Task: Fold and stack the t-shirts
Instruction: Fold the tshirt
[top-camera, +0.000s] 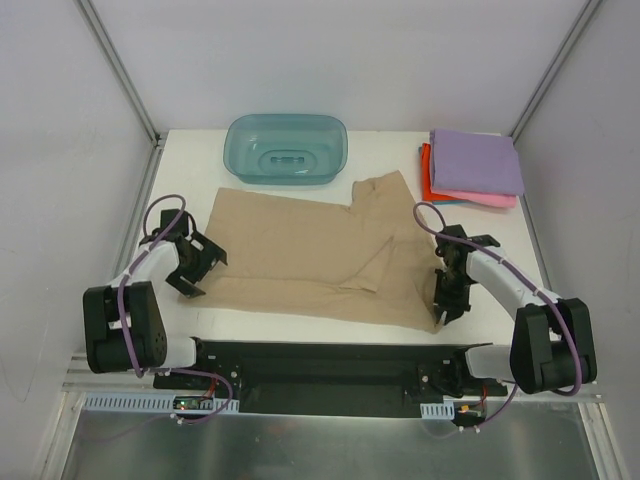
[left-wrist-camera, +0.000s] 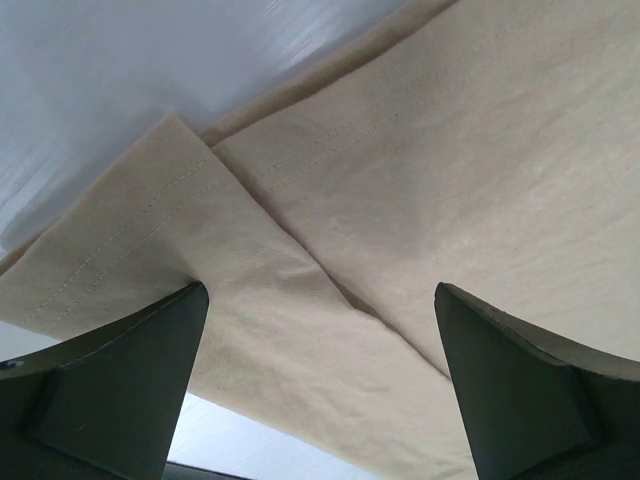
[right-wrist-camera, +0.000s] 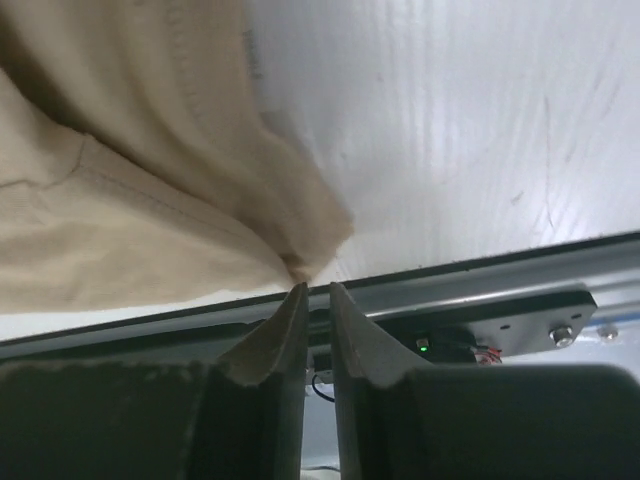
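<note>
tan t-shirt | left claw spread over edge | right claw nearly closed at corner

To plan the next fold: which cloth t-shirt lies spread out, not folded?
The tan-beige cloth t-shirt, spread out in the middle; the lilac-purple shirt, pink shirt and red-orange shirt lie folded in a stack, far right.

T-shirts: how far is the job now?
Done: lilac t-shirt, pink t-shirt and red-orange t-shirt lie folded, stacked far right. In hand: tan t-shirt spread open, left gripper open over its edge, right gripper nearly shut at its corner. Left: folding and stacking it.
</note>
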